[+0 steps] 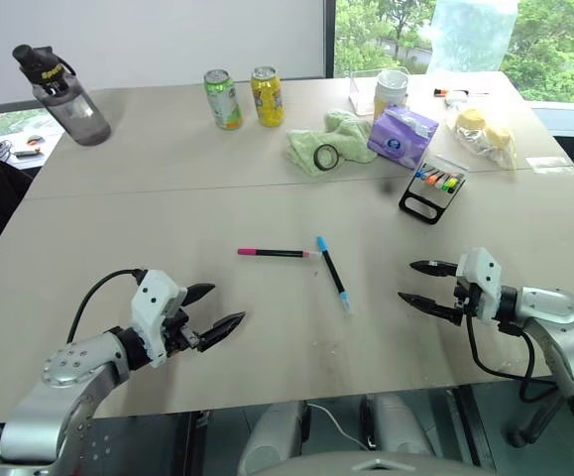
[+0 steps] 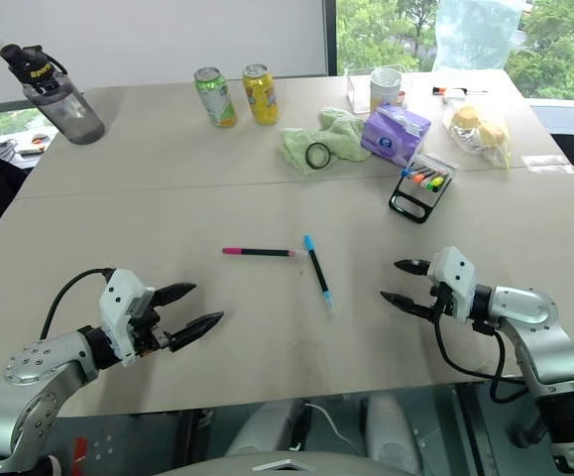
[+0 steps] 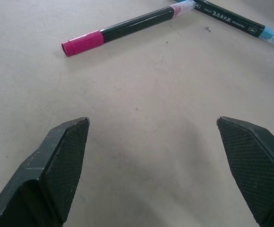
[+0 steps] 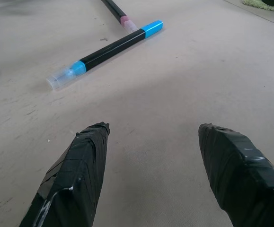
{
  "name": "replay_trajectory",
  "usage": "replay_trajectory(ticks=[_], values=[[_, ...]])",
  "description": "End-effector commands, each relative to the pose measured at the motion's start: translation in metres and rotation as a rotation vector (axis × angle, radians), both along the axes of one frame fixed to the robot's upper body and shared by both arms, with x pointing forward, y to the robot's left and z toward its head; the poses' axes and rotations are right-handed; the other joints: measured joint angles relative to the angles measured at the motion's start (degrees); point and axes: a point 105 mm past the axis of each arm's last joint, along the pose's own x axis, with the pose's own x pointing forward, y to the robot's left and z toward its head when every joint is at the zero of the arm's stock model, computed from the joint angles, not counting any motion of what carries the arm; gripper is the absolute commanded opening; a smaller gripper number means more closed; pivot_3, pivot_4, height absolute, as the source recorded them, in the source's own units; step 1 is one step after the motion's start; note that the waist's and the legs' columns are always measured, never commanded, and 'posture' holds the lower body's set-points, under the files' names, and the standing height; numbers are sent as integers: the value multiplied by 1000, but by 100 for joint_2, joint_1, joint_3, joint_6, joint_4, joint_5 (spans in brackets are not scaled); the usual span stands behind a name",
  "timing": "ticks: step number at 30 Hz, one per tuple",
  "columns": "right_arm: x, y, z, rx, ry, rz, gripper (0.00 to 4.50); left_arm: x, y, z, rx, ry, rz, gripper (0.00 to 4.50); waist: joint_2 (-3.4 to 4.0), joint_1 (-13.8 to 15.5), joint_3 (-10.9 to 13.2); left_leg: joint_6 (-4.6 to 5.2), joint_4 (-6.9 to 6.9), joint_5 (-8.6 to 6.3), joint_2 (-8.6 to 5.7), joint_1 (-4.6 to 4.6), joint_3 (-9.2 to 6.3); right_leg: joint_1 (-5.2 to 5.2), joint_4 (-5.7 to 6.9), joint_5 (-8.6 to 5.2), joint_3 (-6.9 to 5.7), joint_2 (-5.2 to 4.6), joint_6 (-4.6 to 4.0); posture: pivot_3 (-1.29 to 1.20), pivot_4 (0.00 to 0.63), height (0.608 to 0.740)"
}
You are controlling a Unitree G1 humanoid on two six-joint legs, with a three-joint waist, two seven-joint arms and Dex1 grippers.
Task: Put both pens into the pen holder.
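With both pens lying mid-table, the thin black pink-ended pen (image 1: 277,253) and its blue-ended twin (image 1: 332,272) nearly touching, well short of the black open-frame pen holder (image 1: 432,192), the wide-open left gripper (image 1: 217,309) and empty, parted right gripper (image 1: 423,285) are hovering, each best straddling its nearer barrel crosswise.

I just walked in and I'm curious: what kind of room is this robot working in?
Probably an office or meeting room: a large beige table by a window onto trees, with a water bottle, drink cans and pens on it.
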Motion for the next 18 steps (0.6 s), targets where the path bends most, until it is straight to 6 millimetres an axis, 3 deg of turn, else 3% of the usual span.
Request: replay_trajectory(ticks=[1, 18], values=[[0, 2, 12, 25, -48, 6, 3252, 3, -4, 7, 9, -37, -29, 4442, 0, 4, 0, 0, 0, 0, 0, 0, 0, 0, 0, 0, 0, 0, 0, 0, 150, 740], [-5, 12, 14, 47, -36, 23, 3252, 4, -6, 9, 11, -39, -47, 4442, 0, 3, 0, 0, 0, 0, 0, 0, 0, 0, 1, 0, 0, 0, 0, 0, 150, 740]])
